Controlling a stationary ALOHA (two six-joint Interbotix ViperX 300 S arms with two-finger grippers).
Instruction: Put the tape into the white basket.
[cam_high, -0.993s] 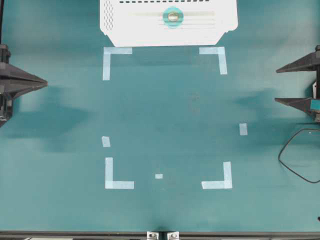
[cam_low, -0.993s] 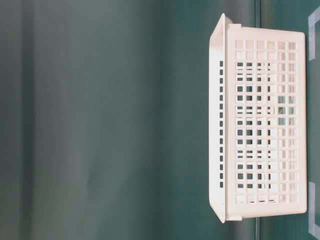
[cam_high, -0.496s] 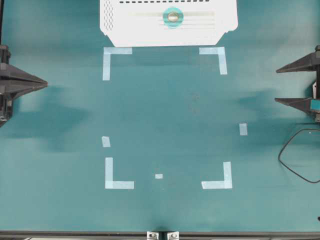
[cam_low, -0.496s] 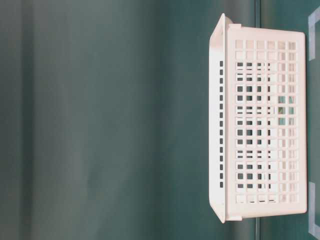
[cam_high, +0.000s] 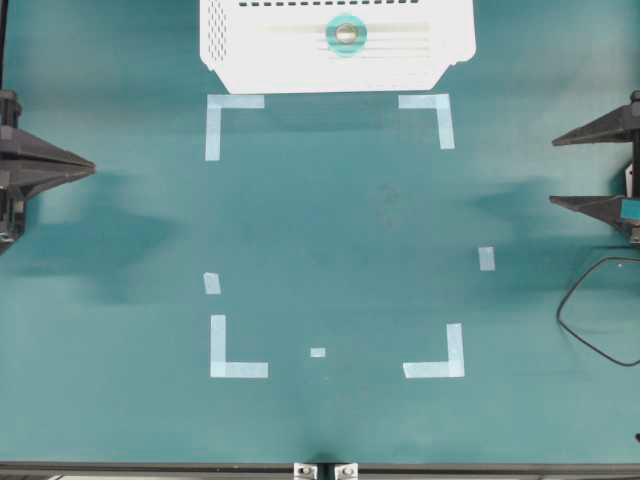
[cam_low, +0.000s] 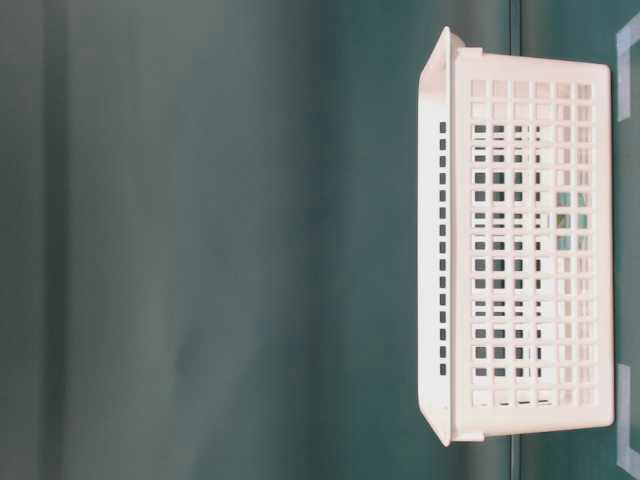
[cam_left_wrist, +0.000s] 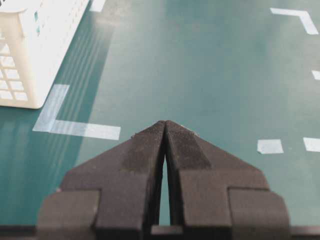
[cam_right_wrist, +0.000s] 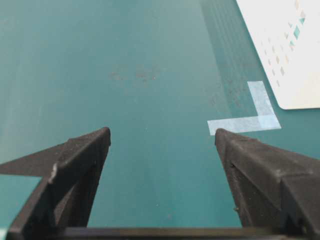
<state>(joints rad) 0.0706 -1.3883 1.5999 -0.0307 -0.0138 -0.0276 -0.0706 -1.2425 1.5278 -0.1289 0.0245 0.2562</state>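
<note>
- Overhead view: the tape (cam_high: 346, 34) lies flat on the ribbed bottom of the white basket (cam_high: 240, 60), at the far edge of the table (cam_high: 330, 220), well apart from both grippers.
- Left gripper (cam_high: 88, 167) sits at the left edge of the table, its fingers (cam_left_wrist: 145, 155) pressed together with only a hairline slit between them, gripping nothing.
- Left wrist view: the basket's corner stands ahead and to the left of those fingertips, with an L-shaped corner mark (cam_left_wrist: 70, 125) between.
- Right gripper (cam_high: 555, 171) sits at the right edge, its fingers (cam_right_wrist: 80, 165) spread wide with bare table between them, nothing held.
- Right wrist view: the basket lies ahead and to the right of the right-hand finger, another corner mark (cam_right_wrist: 250, 117) just before it.
- Black cable (cam_high: 590, 310) loops on the table beside the right gripper.
</note>
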